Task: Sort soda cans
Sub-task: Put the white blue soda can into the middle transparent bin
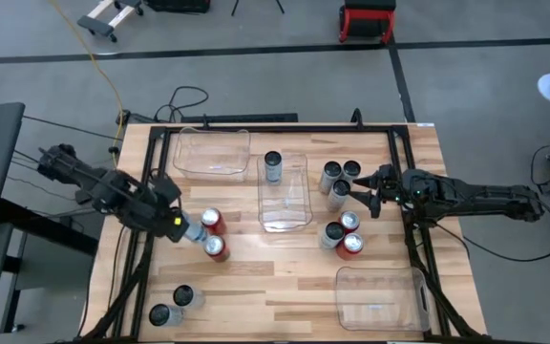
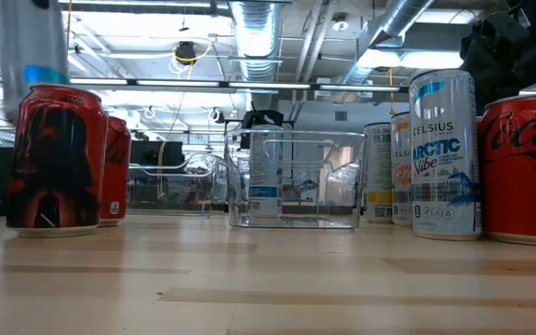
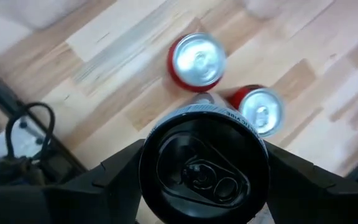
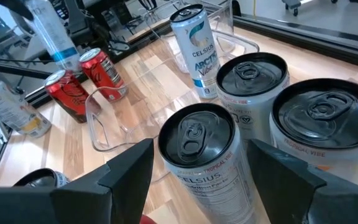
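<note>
The left arm reaches in from the counter's [image 1: 285, 277] left edge, and the left gripper [image 1: 181, 227] holds a silver-grey can [image 3: 204, 165] raised off the wood, its fingers [image 3: 114, 174] clamped on either side of the dark lid. Just beyond it stand two red cans [image 1: 212, 221], close together. The right arm stretches in from the right edge, and the right gripper [image 1: 351, 198] has its fingers [image 4: 129, 165] spread around a Celsius can [image 4: 207, 158] that stands on the counter, one of three [image 1: 340, 177] clustered there; whether the fingers touch it cannot be told. Its label reads "Celsius" and "Tropical Vibe". Another can reading "Celsius Arctic Vibe" [image 4: 194, 50] stands inside the clear middle bin [image 1: 285, 215]. Near the right gripper, three more cans [image 1: 342, 234] stand together, two of them red. Two silver-grey cans with dark lids [image 1: 172, 306] sit at the front left corner. Two more clear bins, one at the back [image 1: 210, 167] and one at the front right [image 1: 380, 315], hold nothing.
</note>
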Robot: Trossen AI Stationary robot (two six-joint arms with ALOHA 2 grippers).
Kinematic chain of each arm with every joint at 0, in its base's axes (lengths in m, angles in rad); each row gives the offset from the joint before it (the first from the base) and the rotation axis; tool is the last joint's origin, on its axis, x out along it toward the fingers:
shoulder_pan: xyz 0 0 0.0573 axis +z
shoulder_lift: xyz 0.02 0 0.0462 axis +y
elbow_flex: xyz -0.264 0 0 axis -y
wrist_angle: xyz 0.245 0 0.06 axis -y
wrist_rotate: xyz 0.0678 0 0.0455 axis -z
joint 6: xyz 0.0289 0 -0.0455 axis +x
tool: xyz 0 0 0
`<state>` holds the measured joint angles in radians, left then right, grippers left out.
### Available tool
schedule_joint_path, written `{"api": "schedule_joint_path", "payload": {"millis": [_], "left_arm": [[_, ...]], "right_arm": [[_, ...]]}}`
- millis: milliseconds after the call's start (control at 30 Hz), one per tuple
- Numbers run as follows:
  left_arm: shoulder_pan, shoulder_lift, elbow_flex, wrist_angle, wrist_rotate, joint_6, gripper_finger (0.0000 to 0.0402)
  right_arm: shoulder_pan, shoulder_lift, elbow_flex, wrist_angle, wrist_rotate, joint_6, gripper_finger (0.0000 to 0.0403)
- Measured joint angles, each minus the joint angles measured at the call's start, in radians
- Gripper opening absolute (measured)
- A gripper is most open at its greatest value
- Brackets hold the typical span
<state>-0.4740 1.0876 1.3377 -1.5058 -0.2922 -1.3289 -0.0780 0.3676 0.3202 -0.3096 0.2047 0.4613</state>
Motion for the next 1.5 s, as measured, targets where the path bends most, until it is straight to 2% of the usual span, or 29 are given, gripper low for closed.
{"api": "schedule_joint_path", "payload": {"millis": [100, 233, 367, 633, 867, 1100, 1267, 1500], "left_arm": [[0.044, 0.011, 0.066, 0.001, -0.008, 0.074, 0.026], [0.115, 0.045, 0.158, 0.014, -0.077, 0.2, 0.026], [0.2, 0.099, 0.233, 0.068, -0.12, 0.424, 0.026], [0.37, 0.263, 0.3, 0.32, -0.115, 0.901, 0.026], [0.483, 0.44, 0.366, 0.423, -0.045, 1.172, 0.026], [0.524, 0.595, 0.449, 0.421, 0.031, 1.3, 0.026], [0.528, 0.676, 0.5, 0.422, 0.028, 1.372, 0.0261], [0.54, 0.75, 0.507, 0.406, 0.026, 1.429, 0.0261]], "right_arm": [[0.0, 0.0, 0.0, 0.0, 0.0, -0.002, 0.0281], [0.0, 0.0, 0.0, 0.004, 0.003, -0.006, 0.0281], [-0.002, 0.0, 0.0, 0.005, 0.007, -0.014, 0.0281], [-0.002, 0.0, 0.0, 0.006, 0.007, -0.017, 0.0281], [-0.001, 0.0, 0.0, 0.0, 0.007, -0.017, 0.0281], [-0.001, 0.0, 0.0, -0.041, 0.006, -0.017, 0.0281], [-0.001, 0.0, 0.0, -0.05, 0.006, -0.017, 0.0281], [-0.001, 0.0, 0.0, -0.053, 0.006, -0.017, 0.0281]]}}
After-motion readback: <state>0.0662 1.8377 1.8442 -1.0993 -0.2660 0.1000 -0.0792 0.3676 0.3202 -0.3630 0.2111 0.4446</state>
